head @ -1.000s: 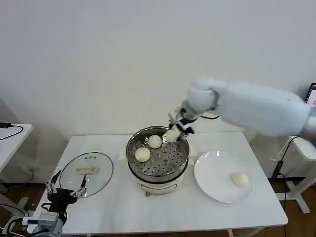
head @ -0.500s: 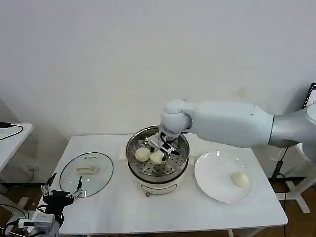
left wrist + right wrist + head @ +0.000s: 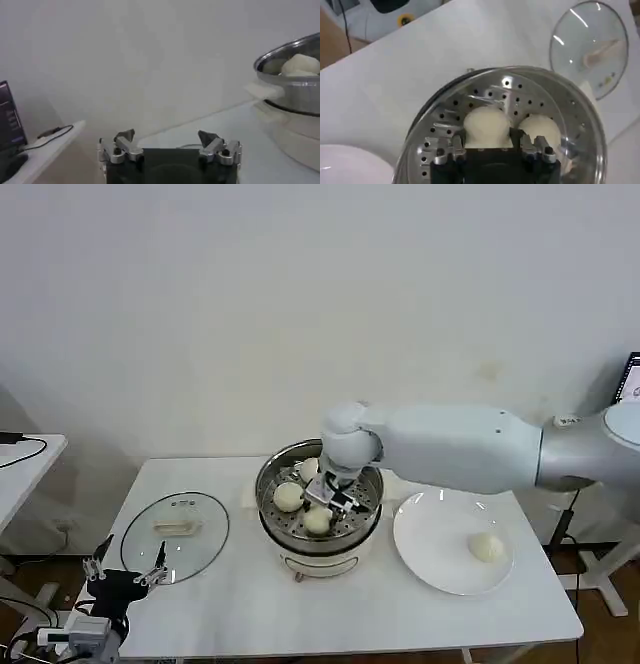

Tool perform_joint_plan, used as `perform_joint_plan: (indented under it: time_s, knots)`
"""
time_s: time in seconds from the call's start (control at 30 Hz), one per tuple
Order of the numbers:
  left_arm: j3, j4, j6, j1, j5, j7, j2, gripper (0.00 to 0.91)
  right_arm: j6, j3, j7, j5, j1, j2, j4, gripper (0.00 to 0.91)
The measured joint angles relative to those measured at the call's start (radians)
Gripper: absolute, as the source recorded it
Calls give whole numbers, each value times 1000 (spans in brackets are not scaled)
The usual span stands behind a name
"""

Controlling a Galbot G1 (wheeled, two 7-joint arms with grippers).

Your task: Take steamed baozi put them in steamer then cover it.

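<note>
Reaching into the steamer (image 3: 320, 514) at table centre, the right gripper (image 3: 322, 506) sits over a steamed baozi (image 3: 318, 521) on the near tray; two more buns lie further left and far. A fourth baozi (image 3: 487, 547) rests on the white plate (image 3: 430, 559), right. Glass lid (image 3: 175, 536) lies left. Left gripper (image 3: 125, 574) hangs off the near-left table edge.

Left wrist view: left gripper (image 3: 170, 144) fingers spread wide, empty.

Right wrist view: right gripper (image 3: 490, 142) fingers flank a baozi (image 3: 486, 125), touching both sides.

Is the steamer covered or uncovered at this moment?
Uncovered: the steamer stands open with buns inside, and the glass lid lies flat on the table to its left.
</note>
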Motion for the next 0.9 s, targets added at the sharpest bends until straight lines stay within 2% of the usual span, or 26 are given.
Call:
perform_joint_plan:
  time_s: [0.47,0.5,0.53,0.9]
  knots:
    - [2,3,-2,-2,1,0,0,907,16,-3,-5,-15,-19,-13,0,595]
    - [3,3,-2,-2,2,0,0,907,16,-3,-5,-16,-19,-13,0,665]
    - [3,3,-2,-3,2,0,0,907,18,-3,-3,-16,-20,-14,0,907]
    - [6,6,-1,-9,2,0,4,907,27,4,6,-3,-4,-18,1,907]
